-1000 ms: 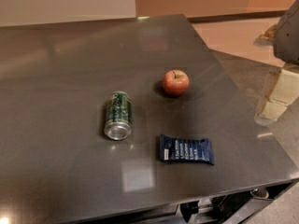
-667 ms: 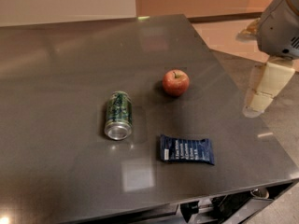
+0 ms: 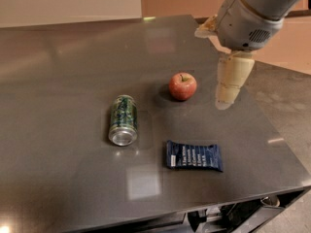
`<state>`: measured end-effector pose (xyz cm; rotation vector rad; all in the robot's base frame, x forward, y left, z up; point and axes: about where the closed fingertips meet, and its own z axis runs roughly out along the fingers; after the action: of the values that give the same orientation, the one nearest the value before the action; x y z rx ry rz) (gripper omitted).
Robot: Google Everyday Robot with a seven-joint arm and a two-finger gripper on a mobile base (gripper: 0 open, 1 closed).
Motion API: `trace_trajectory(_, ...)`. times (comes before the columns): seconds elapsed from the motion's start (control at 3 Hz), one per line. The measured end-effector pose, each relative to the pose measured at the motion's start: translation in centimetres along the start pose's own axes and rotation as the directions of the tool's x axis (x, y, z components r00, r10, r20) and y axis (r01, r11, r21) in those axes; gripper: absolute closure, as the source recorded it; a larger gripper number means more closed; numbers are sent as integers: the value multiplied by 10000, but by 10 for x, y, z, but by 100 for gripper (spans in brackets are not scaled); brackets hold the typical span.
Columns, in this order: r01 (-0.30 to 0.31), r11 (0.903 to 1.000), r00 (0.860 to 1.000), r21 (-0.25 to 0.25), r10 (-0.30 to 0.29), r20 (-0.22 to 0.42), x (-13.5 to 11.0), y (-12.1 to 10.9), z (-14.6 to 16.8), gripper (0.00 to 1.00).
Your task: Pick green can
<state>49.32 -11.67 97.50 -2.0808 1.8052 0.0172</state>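
Observation:
The green can (image 3: 123, 120) lies on its side on the dark grey table (image 3: 58, 81), left of centre, its silver end facing the front edge. My gripper (image 3: 228, 84) hangs from the grey arm at the upper right, above the table's right side. It is just right of the apple and well to the right of the can, touching neither.
A red apple (image 3: 182, 86) stands right of the can near the table's middle. A dark blue snack packet (image 3: 194, 156) lies flat in front of the apple. The table's front edge and right edge are close by; floor shows beyond the right edge.
The arm and gripper have moved left and inward from the right edge, coming over the table beside the apple. The can, apple and packet have not moved.

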Motion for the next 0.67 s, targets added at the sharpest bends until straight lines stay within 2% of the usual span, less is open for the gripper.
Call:
trace_trajectory(0.33, 1580, 9869, 9865, -335, -1563, 486, -35, -5, 18, 0)
trace_trajectory(0.67, 3310, 9421, 9421, -543, -3266, 759, -71, -6, 37, 0)
